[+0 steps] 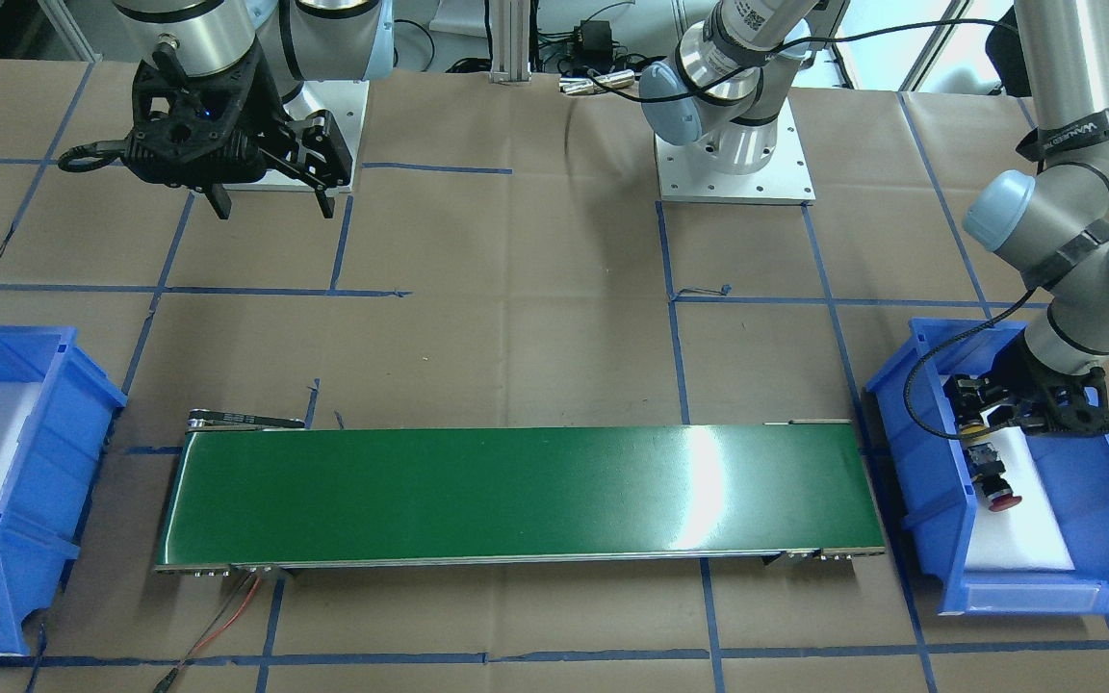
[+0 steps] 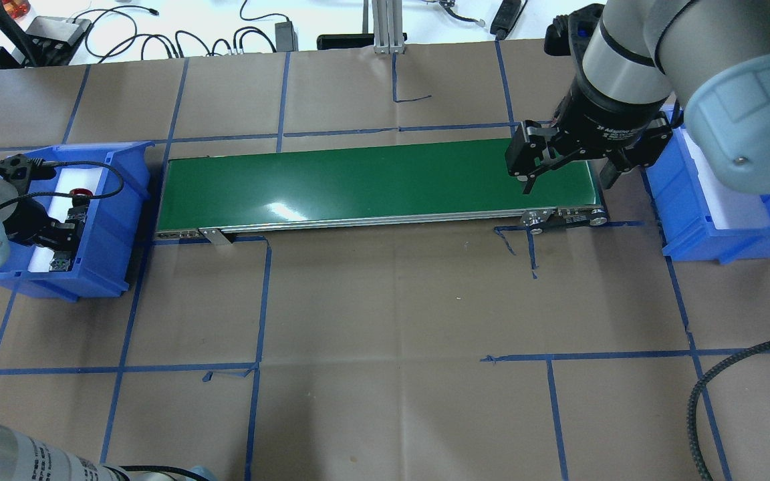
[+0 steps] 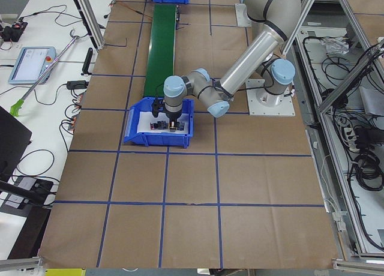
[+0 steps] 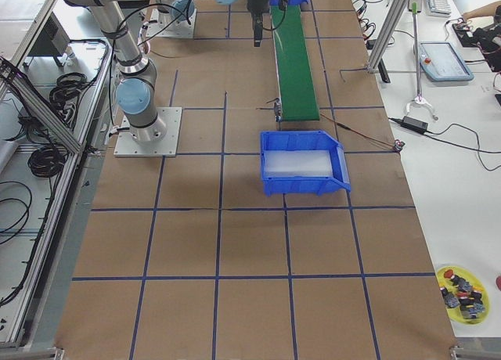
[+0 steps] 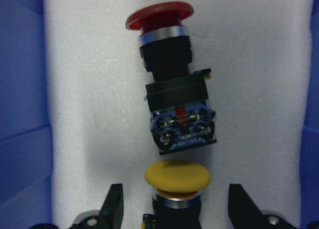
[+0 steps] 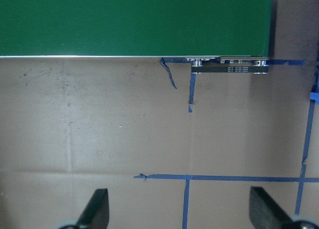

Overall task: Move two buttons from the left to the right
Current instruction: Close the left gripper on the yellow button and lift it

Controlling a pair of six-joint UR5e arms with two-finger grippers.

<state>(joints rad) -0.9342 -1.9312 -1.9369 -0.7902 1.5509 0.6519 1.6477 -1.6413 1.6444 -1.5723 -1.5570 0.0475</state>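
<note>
The red button [image 5: 167,64] lies on its side on white foam in the left blue bin [image 2: 114,220], its cap pointing away from the wrist camera. It also shows in the front view [image 1: 997,486] and the overhead view [image 2: 79,195]. The yellow button [image 5: 177,176] lies just behind it, between the fingers of my left gripper [image 5: 177,209]. The jaws are open, with gaps on both sides of the button. My left gripper [image 1: 983,414] is low inside the bin. My right gripper [image 2: 562,177] is open and empty, hovering above the bare table beside the right end of the green conveyor [image 2: 371,180].
A second blue bin [image 2: 692,220] with white foam stands at the conveyor's right end. The table is brown paper with blue tape lines. A yellow plate [image 4: 463,289] with spare parts sits on a side bench.
</note>
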